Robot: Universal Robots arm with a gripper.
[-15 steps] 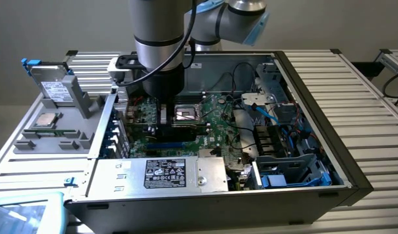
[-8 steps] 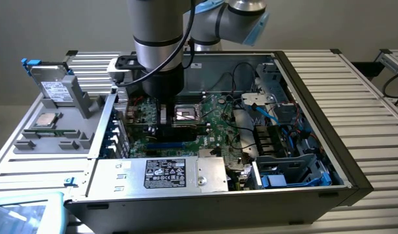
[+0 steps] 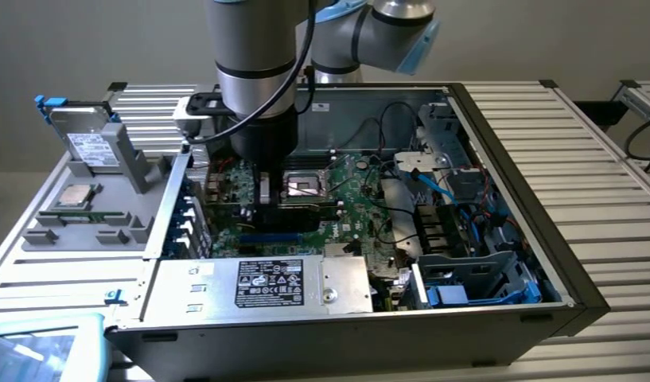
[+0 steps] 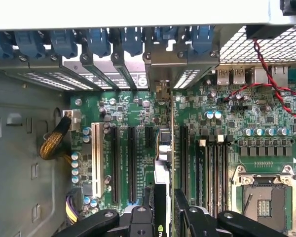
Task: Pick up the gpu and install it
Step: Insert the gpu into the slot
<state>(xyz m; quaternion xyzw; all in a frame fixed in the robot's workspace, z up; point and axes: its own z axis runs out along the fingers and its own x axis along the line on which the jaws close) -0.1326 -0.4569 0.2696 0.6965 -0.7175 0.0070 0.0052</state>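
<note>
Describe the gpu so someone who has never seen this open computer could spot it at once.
Start at the open computer case and its large green motherboard. Over the board's middle the gripper is shut on the gpu. It is a small black-faced card held on edge, unlike the empty long slots beside it.

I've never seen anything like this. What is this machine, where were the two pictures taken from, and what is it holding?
It is a robot arm reaching down into an open computer case that lies on its side on a slatted table. One picture comes from a camera standing off the arm. The other comes from a camera on the arm's wrist, looking down past its fingers. Those fingers grip a small black graphics card, close to the green main board. A grey tray of parts sits at the exterior view's left.
</note>
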